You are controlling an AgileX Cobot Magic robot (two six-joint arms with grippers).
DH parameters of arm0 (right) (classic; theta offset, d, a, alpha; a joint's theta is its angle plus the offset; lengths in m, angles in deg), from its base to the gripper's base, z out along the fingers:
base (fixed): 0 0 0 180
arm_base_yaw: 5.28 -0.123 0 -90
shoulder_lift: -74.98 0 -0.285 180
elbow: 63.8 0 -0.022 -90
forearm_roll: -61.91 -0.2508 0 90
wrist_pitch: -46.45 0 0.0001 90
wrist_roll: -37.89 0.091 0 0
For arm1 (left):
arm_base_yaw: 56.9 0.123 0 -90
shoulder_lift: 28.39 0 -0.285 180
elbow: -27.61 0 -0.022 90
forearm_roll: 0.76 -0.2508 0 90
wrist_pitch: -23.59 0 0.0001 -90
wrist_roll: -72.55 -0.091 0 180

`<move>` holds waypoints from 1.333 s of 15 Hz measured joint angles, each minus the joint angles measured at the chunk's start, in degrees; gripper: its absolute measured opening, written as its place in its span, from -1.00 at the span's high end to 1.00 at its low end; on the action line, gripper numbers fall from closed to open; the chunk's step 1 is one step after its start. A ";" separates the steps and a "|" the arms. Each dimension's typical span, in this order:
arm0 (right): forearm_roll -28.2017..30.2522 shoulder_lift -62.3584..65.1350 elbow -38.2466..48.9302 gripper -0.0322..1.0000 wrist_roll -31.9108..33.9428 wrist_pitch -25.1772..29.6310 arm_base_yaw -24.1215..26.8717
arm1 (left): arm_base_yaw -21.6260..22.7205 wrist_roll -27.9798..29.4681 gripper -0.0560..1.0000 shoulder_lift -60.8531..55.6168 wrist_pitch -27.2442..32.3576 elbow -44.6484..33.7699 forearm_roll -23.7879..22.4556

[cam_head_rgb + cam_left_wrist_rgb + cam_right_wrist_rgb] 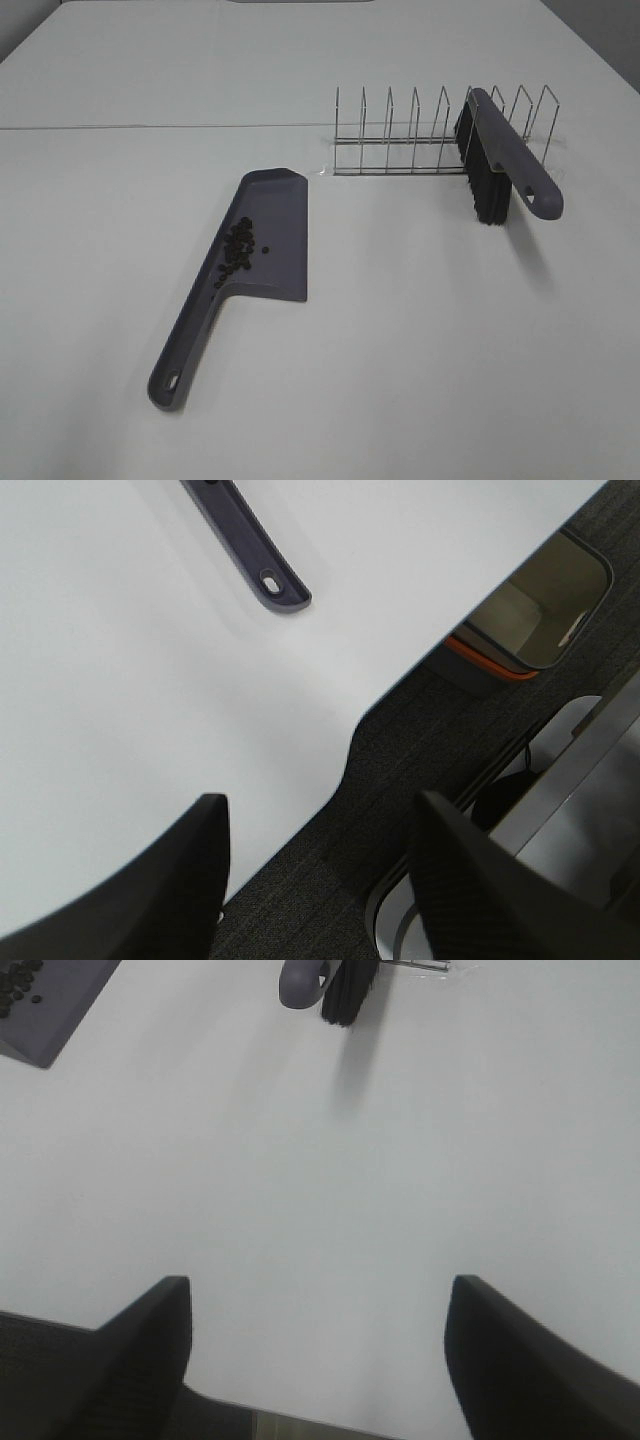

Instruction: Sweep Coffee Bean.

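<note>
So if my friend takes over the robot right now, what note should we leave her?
Left gripper: open, empty, over the near table edge.
Right gripper: open, empty, above bare table.
The small dark brown coffee beans all lie in a loose cluster on the grey plastic dustpan, which lies flat on the white table.
The grey-handled black-bristle brush rests in the wire rack.
Done: the beans look swept up, with no strays visible on the table.
Left: possibly nothing, or emptying the dustpan.
</note>
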 joint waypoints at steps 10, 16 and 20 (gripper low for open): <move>0.00 0.00 0.00 -0.38 0.00 0.00 6.53 | 12.43 0.00 -0.10 -1.49 0.00 0.00 0.06; 0.00 0.00 0.00 -0.38 0.00 0.00 15.47 | 21.20 0.00 -0.10 -17.88 0.06 0.00 0.06; 0.00 5.61 0.00 -0.38 0.00 -0.06 15.53 | 21.49 -0.11 -0.10 -26.01 0.11 0.00 0.06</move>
